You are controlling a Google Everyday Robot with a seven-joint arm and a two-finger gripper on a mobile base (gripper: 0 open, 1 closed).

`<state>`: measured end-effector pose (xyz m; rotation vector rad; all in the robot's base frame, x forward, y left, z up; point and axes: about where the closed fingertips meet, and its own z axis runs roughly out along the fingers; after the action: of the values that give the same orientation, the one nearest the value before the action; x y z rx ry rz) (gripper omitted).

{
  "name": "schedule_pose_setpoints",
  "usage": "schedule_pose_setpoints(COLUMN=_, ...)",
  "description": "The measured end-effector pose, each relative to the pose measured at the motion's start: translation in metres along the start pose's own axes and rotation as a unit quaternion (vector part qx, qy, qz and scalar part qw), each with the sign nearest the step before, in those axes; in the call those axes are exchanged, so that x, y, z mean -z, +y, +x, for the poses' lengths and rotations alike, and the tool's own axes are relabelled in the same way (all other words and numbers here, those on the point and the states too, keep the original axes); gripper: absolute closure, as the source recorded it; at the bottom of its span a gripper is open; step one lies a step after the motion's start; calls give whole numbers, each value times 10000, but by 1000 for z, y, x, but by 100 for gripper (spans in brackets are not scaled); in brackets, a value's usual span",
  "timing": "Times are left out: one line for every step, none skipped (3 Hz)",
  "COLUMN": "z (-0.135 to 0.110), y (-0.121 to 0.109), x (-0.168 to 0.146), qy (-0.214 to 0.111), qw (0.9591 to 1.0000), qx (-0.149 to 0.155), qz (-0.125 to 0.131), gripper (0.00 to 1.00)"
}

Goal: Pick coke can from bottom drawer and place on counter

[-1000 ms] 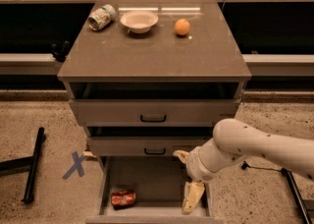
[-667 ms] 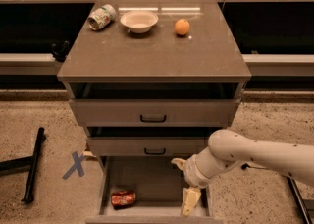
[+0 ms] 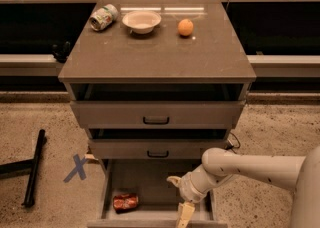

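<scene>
Jaws on your gripper (image 3: 176,201) gape empty at the right of the bottom drawer (image 3: 145,184). You see the dented red coke can (image 3: 125,202) lying left on its flat floor, well apart.

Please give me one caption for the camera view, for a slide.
Gripper low at the right of the open bottom drawer; coke can lies at its left front.

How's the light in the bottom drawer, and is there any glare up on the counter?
Camera view: the bottom drawer is dim under the upper drawers, yet the coke can shows red at its front left. Camera view: pale glare strips lie on the counter behind the bowl. The gripper, light-coloured, hangs over the drawer's right side.
</scene>
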<state>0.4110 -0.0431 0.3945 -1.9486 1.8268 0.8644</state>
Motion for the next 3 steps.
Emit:
schedule_pose_setpoints(z=0, y=-3, x=-4, qy=37, qw=10000, qx=25, qz=8, gripper=0)
schedule_pose_setpoints(z=2, y=-18, x=-21, qy=212, qw=9997, qx=141, qz=44, gripper=0)
schedule_pose_setpoints(z=4, y=-43, x=-48, qy=424, qw=9988, qx=239, qz=60, gripper=0)
